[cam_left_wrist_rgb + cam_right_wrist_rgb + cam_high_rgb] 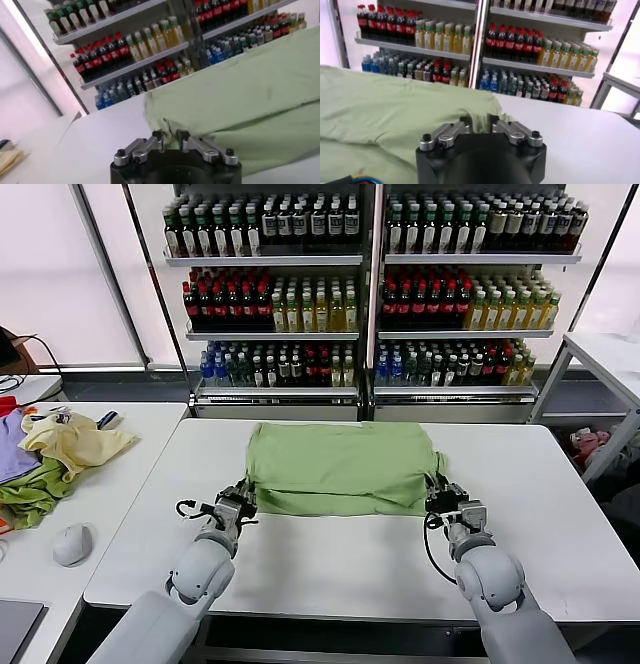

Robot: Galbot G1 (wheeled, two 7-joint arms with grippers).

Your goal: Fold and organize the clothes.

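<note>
The light green polo shirt [343, 467] lies folded mid-table. The left gripper [241, 502] at seven o'clock and the right gripper [444, 496] at four o'clock each sit at a corner, ready to fold. I cannot tell if they grip.

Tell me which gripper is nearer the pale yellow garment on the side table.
Left. The left gripper sits at the green shirt's near-left corner, closer to the yellow garment; the right gripper is at the near-right corner.
</note>
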